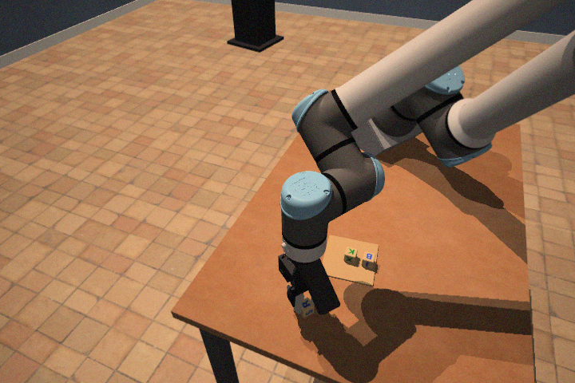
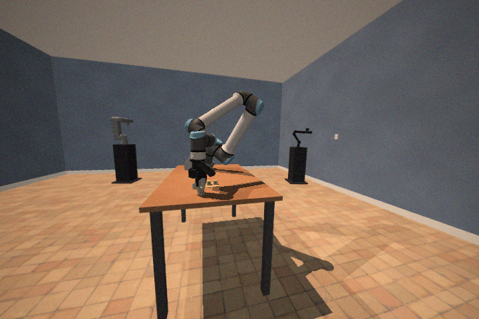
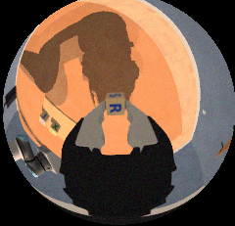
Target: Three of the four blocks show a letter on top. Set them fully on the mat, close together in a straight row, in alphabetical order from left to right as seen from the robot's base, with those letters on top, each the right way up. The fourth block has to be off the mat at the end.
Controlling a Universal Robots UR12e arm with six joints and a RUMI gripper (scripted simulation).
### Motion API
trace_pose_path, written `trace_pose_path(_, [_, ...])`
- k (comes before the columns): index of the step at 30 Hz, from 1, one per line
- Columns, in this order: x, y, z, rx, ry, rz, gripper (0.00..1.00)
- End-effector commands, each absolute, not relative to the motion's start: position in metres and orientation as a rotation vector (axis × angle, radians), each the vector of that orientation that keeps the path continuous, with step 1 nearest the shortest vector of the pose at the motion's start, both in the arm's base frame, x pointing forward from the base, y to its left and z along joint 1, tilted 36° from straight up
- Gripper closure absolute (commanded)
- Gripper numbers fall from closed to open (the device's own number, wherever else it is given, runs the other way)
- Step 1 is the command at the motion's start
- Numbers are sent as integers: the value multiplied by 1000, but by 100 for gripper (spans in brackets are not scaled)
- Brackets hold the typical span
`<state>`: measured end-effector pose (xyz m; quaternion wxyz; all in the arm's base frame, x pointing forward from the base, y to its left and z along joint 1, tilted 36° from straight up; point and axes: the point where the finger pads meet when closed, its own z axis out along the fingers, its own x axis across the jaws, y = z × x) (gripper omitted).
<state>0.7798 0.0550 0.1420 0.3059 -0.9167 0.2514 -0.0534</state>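
Note:
The gripper [image 1: 305,309] [image 2: 200,192] [image 3: 116,109] is shut on the R block [image 1: 307,306] [image 3: 116,104], low at the table top, off the mat on its far side from the base. R faces up, turned sideways; S shows on a side. The K block [image 1: 350,254] [image 3: 54,126] and the B block [image 1: 368,258] [image 3: 44,116] stand on the pale mat [image 1: 343,273] with a small gap. Their letters look upside down in the top view, upright from the base. B stands left of K from the base, near the mat's edge. The fourth block cannot be made out.
The wooden table [image 1: 251,293] [image 2: 164,199] ends a short way beyond the gripper. The arm's upper links reach over the table from the base and hide part of it. The mat's corner nearest the gripper is partly hidden in the top view. Dark arm shadows cross the table.

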Motion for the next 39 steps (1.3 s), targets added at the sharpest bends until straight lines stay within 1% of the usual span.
trace_pose_path(1, [780,54,143,-2426,665,-143,91])
trace_pose_path(13, [779,53,146,-2426,665,-143,91])
trace_pose_path(28, [757,5,218,-2426,665,-143,91])
trace_pose_path(39, [755,1,223,-2426,665,-143,91])
